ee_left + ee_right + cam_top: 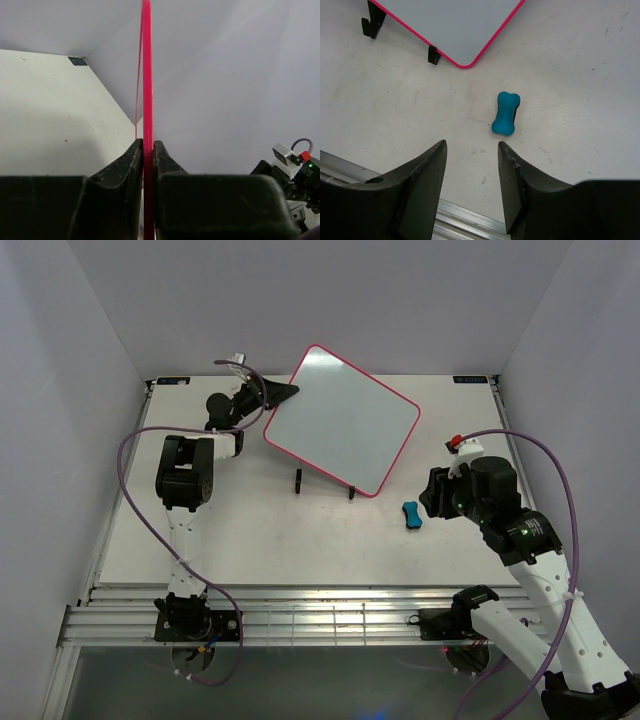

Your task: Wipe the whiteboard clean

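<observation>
Whiteboard point(342, 420), face glossy white, leans on black stand feet point(298, 480) on the table point(300, 560). Your left claw point(148, 145) is clamped on the whiteboard's pink frame point(146, 75) at its far-left edge. Your right claw point(471, 145) hangs with its fingers apart off the whiteboard's near-right corner, and the blue eraser point(506, 113) lies on the table near that corner.

Bright, even, diffuse light; soft faint shadows; mild grey sheen on the whiteboard point(340, 420).
</observation>
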